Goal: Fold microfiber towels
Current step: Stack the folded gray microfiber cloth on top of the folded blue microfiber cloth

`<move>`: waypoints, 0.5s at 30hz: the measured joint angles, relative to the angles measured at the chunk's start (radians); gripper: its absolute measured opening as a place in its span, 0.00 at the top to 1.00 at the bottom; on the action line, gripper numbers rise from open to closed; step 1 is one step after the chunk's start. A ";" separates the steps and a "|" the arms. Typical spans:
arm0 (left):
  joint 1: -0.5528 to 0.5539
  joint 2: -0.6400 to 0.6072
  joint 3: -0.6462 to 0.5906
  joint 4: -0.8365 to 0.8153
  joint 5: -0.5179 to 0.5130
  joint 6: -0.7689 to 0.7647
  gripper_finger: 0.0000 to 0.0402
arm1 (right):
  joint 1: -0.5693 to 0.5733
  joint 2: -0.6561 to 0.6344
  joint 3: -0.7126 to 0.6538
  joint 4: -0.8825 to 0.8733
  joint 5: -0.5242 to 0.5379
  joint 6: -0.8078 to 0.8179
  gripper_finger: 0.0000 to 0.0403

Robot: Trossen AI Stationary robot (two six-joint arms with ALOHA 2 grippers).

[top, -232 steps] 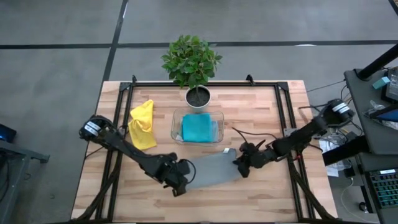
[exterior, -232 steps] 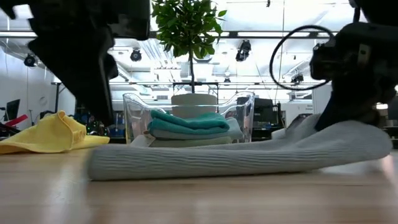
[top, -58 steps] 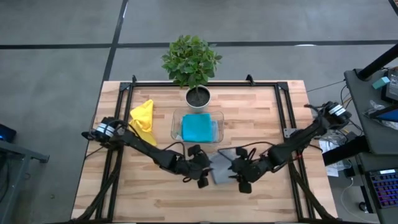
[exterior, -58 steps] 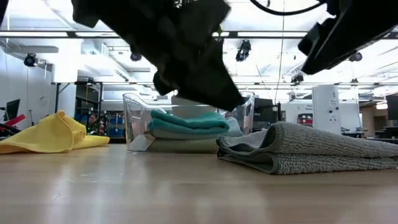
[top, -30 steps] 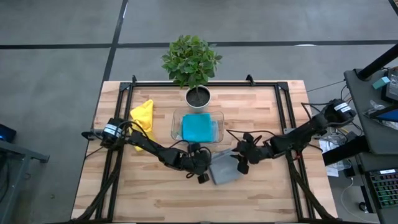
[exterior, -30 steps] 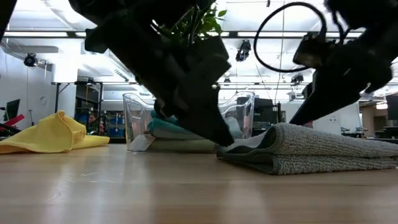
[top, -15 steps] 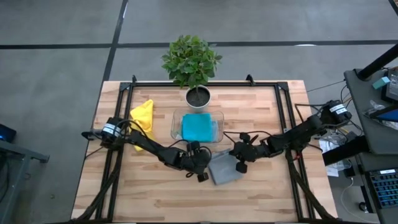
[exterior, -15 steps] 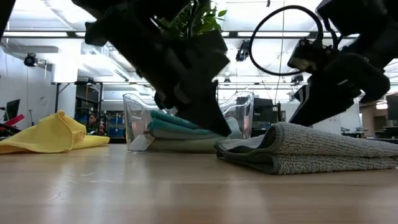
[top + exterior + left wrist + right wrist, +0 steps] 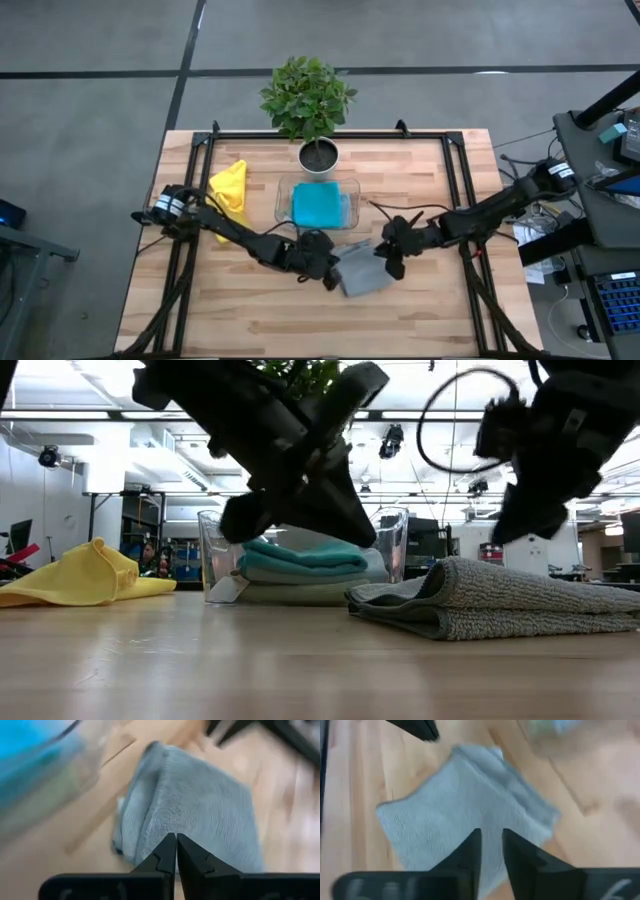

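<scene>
The surface was a light wood butcher-block top with a black frame around it, sitting on a grey floor. A potted plant stood at the far edge, and right in front of it was a clear tray with the teal towel folded on top of the stack inside. In the low view you could see paler towels under the teal one. The yellow towel lay crumpled off near the left side, well apart from everything else.

The grey towel sat folded into a small square just in front of the tray. The left gripper was at its left edge, fingers pressed fully together in the wrist view with nothing between them, hanging just above the cloth. The right gripper was at the towel's right side, fingers only a narrow gap apart, also holding nothing as far as I could see.

Behind the surface the low view showed a big open room with ceiling lights, white walls and racks. A desk with gear stood to the right.
</scene>
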 joint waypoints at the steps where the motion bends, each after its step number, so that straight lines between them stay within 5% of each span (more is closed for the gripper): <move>1: 0.001 0.000 0.000 0.000 0.005 -0.116 1.00 | 0.000 -0.009 0.006 -0.046 -0.016 0.050 0.83; 5: 0.000 0.003 -0.001 -0.052 0.075 -0.544 0.99 | 0.004 -0.032 0.008 -0.139 -0.104 0.224 0.71; 15: 0.010 0.014 0.002 -0.120 0.101 -0.586 0.98 | 0.023 -0.021 0.001 -0.157 -0.111 0.202 0.47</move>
